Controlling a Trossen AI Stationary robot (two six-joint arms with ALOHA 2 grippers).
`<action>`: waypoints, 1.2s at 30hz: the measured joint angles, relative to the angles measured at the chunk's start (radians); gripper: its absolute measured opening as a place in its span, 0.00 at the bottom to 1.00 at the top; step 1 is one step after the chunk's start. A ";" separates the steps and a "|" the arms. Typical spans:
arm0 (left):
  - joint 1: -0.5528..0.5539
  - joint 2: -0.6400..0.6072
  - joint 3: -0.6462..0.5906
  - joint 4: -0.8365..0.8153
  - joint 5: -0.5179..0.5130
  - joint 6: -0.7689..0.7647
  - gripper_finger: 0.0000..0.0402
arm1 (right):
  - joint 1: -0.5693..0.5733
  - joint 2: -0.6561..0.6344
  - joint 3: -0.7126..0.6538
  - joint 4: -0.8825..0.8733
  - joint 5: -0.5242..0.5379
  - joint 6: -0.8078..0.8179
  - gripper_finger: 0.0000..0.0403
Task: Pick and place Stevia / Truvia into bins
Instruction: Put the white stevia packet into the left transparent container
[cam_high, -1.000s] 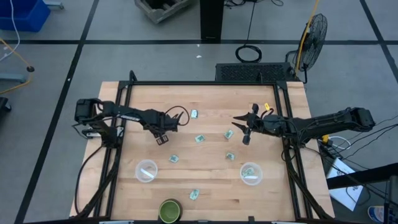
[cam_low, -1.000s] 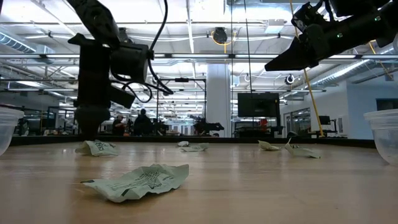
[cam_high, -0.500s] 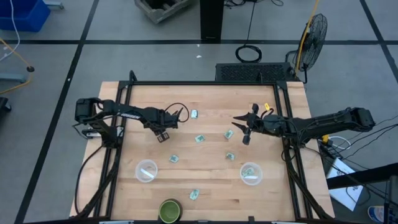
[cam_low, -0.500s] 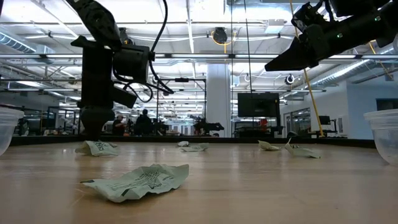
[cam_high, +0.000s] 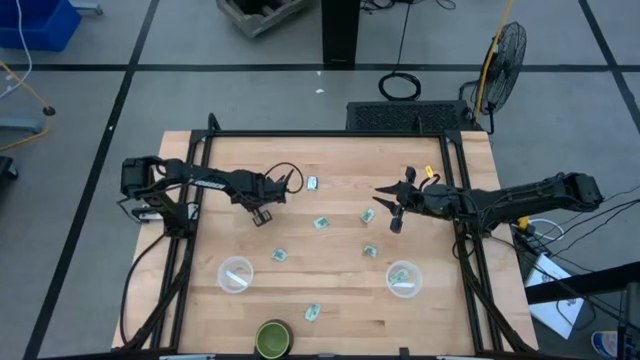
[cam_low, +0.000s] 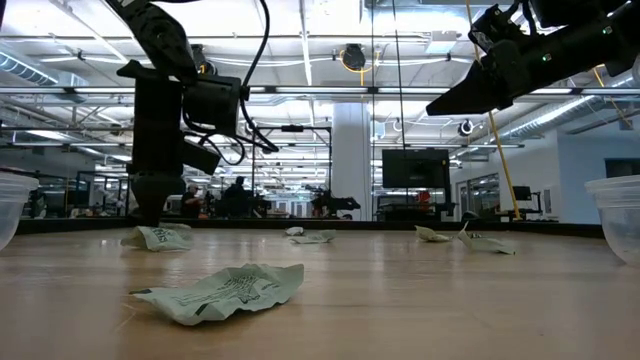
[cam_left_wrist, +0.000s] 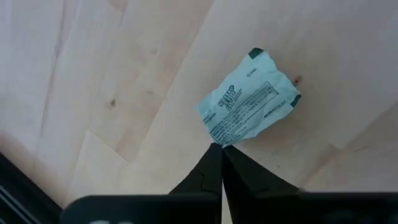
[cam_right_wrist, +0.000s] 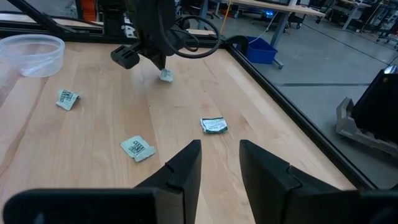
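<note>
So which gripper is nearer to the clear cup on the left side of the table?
Left. The left gripper is just beyond the left clear cup; the right gripper hangs far across the table.

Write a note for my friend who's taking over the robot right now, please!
Left gripper: shut, pinching the edge of a packet lying on the table.
Right gripper: open, empty, raised.
Six other packets lie loose on the wood.
The two cups: contents hard to tell.
Left to do: lift this packet into a cup, then the rest.
</note>
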 joint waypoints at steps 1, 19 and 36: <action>0.000 0.000 0.000 0.000 0.000 0.001 0.02 | 0.000 0.000 0.000 0.000 0.000 0.000 0.26; -0.262 -0.149 0.166 -0.418 0.125 -0.276 0.01 | 0.000 0.000 0.000 -0.002 0.000 0.000 0.26; -0.855 -0.203 0.184 -0.320 0.368 -0.993 0.00 | 0.000 0.000 0.000 -0.038 0.000 0.000 0.26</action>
